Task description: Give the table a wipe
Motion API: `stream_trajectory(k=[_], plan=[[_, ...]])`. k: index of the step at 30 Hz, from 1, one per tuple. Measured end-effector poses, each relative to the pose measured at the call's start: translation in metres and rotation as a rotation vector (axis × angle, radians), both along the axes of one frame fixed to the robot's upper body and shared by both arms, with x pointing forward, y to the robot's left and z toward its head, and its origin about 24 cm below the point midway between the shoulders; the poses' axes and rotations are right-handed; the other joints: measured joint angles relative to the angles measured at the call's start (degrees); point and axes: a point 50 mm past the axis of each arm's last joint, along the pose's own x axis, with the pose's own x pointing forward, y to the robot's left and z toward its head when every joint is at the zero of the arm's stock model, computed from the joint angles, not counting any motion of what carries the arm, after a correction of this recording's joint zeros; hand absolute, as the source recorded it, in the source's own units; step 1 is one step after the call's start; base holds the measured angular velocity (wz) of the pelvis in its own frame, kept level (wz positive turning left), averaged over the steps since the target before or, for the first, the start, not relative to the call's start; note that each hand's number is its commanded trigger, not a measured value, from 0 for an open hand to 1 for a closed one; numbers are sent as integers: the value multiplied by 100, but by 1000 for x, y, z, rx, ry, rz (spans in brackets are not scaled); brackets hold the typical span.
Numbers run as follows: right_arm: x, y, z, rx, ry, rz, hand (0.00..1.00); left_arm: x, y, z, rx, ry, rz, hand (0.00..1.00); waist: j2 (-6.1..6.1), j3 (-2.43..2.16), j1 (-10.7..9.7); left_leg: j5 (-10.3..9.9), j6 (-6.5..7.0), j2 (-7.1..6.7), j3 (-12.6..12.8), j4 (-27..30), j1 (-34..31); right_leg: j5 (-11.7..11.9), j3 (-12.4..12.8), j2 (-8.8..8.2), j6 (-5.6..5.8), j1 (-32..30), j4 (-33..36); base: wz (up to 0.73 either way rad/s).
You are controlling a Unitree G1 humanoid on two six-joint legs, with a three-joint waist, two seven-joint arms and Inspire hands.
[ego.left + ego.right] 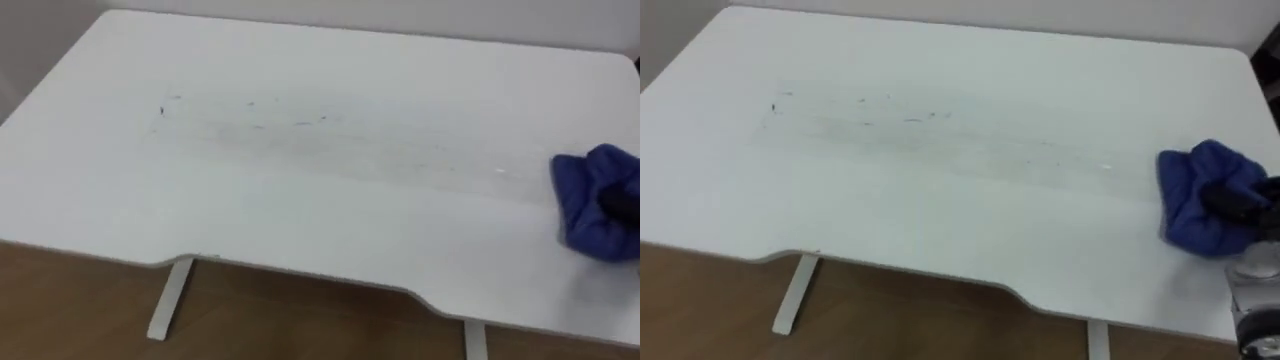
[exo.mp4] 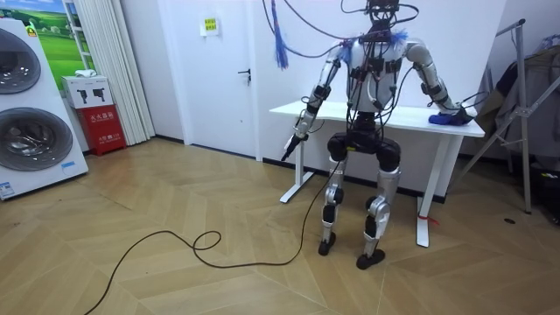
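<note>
The blue cloth (image 1: 1195, 210) is pressed by the right hand (image 1: 1238, 203) at the right edge of the table (image 1: 940, 220); whether it is gripped cannot be told. The left hand (image 2: 291, 144) hangs idle. Faint marks (image 1: 915, 119) at upper left seem unwiped, so a leftward sweep is called for.

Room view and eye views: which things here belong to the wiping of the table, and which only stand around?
For the job:
table, with faint marks
blue cloth, near the table's right edge
right hand, on the cloth

Just about:
left hand, hanging beside the table
washing machines
red box
door
curtain
</note>
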Motion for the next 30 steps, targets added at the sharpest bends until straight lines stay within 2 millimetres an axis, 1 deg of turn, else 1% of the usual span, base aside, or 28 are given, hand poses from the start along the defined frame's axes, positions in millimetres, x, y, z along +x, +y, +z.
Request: stream_trajectory(k=[1,3,4,5,6,8,9,10,11,12,15,17,18,21,23,25,27,29,30], plan=[[8,9,2,-21,-4,43,0,0,-2,-1,-4,-4,0,0,13,22,50,0,-19,39,130,-70,96,15,149,43,-25,-22,-4,-59],[18,25,4,-72,8,134,0,-1,-9,-4,-22,0,-15,0,10,44,79,8,-51,95,353,-188,254,20,372,109,-49,-50,3,-61],[21,30,5,-84,7,162,0,-3,-10,-4,-27,2,-13,0,2,49,83,0,-64,111,419,-196,282,18,445,132,-60,-70,8,-51],[26,41,8,-108,-2,225,0,-1,-12,-5,-34,-2,-15,0,-27,63,54,-4,-77,125,450,-204,312,12,531,163,-73,-93,12,-33],[27,47,8,-121,-6,255,0,-2,-13,-5,-36,-1,-15,0,-53,75,22,-2,-82,125,418,-217,320,9,548,175,-79,-93,7,-27],[25,72,6,-151,-37,358,0,3,-14,-5,-36,-24,-25,0,-167,116,-9,9,-106,137,427,-293,428,-2,636,217,-97,-89,5,-22],[25,77,6,-161,-42,384,0,3,-14,-5,-37,-27,-25,0,-189,114,-13,6,-110,140,429,-293,433,-2,648,221,-98,-85,4,-23],[21,87,5,-178,-51,428,0,6,-15,-4,-39,-42,-31,0,-233,121,-25,2,-115,139,442,-314,486,-3,664,223,-97,-54,0,-10],[17,93,3,-189,-49,458,0,9,-15,-3,-36,-63,-41,0,-275,145,-23,-5,-115,137,442,-347,547,-9,664,225,-88,5,-18,-3],[14,95,2,-189,-47,469,0,11,-15,-3,-34,-72,-43,0,-291,153,-22,-18,-114,137,439,-357,590,-14,664,226,-81,28,-19,0],[4,101,-1,-218,-35,521,0,17,-15,2,-31,-120,-52,0,-378,139,-62,-51,-96,129,421,-362,657,-17,664,216,-74,81,-19,0],[-3,103,-5,-224,-19,531,0,17,-15,2,-30,-126,-54,0,-377,138,-81,-62,-95,126,420,-391,742,-35,667,216,-47,181,-19,0],[-7,105,-9,-218,-11,535,0,18,-15,2,-29,-130,-56,0,-378,138,-110,-76,-96,123,419,-403,816,-59,709,217,-31,245,-18,0],[-14,112,-18,-175,15,550,0,21,-16,2,-31,-139,-57,0,-394,127,-207,-113,-97,120,443,-394,902,-97,777,223,-21,322,-23,-5],[-19,114,-20,-168,31,572,0,23,-18,2,-37,-149,-52,0,-402,115,-276,-121,-88,112,454,-391,913,-102,795,220,-13,332,-21,0],[-20,115,-19,-172,26,589,0,21,-18,2,-40,-150,-40,0,-415,102,-357,-120,-87,111,464,-393,922,-102,792,219,-12,335,-13,0],[-20,112,-14,-177,7,577,0,22,-18,2,-42,-153,-37,0,-431,91,-434,-120,-87,113,459,-393,926,-103,789,217,-11,338,-5,0],[-22,107,-5,-188,-37,556,0,24,-18,2,-41,-162,-38,0,-435,86,-517,-120,-87,114,460,-390,962,-107,789,214,-8,356,-4,0],[-23,106,-4,-188,-48,550,0,25,-18,2,-42,-164,-38,0,-430,90,-524,-120,-87,115,467,-391,990,-107,790,213,-7,372,-5,0]])
